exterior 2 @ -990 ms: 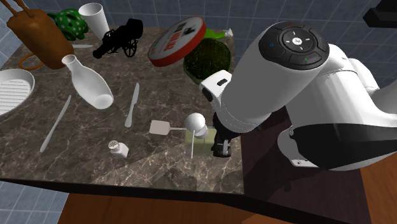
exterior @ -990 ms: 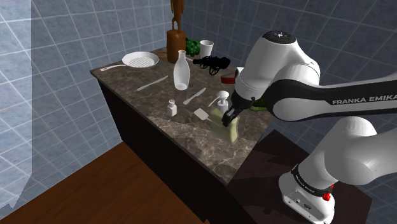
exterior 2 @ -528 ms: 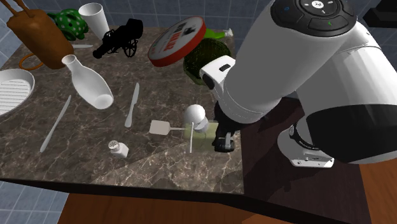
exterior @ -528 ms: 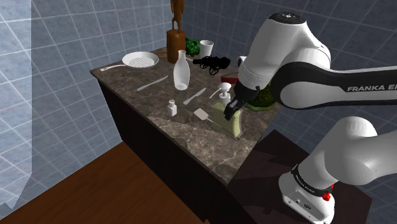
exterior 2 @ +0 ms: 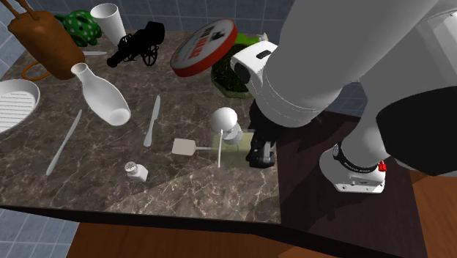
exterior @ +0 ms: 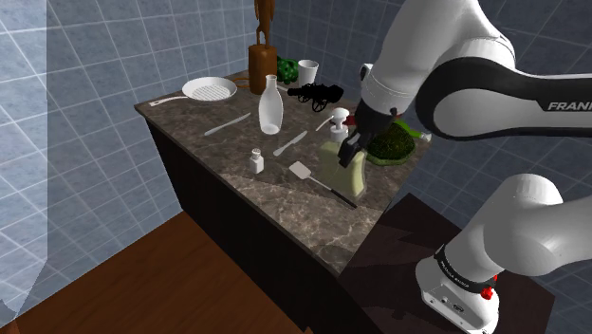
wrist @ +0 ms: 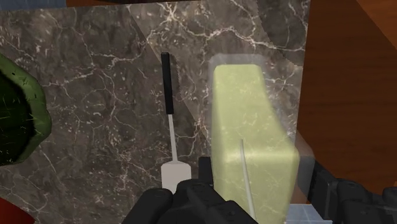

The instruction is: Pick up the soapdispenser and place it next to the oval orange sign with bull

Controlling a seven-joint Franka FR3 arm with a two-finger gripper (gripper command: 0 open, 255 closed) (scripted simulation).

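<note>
Marble counter (exterior: 237, 157): arm arched overhead, gripper (exterior: 349, 152) pointing down, clasping soap dispenser (exterior: 351, 178).

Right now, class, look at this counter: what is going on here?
A white robot arm's hand is shut on the pale green soap dispenser, holding it near the counter's edge, seemingly just off the surface, beside a spatula. The oval red-rimmed sign sits farther back, by a dark green bowl, so the dispenser has not reached it yet.

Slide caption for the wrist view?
Gripper shut on the pale green soap dispenser, spatula beside it on the marbled counter.
</note>
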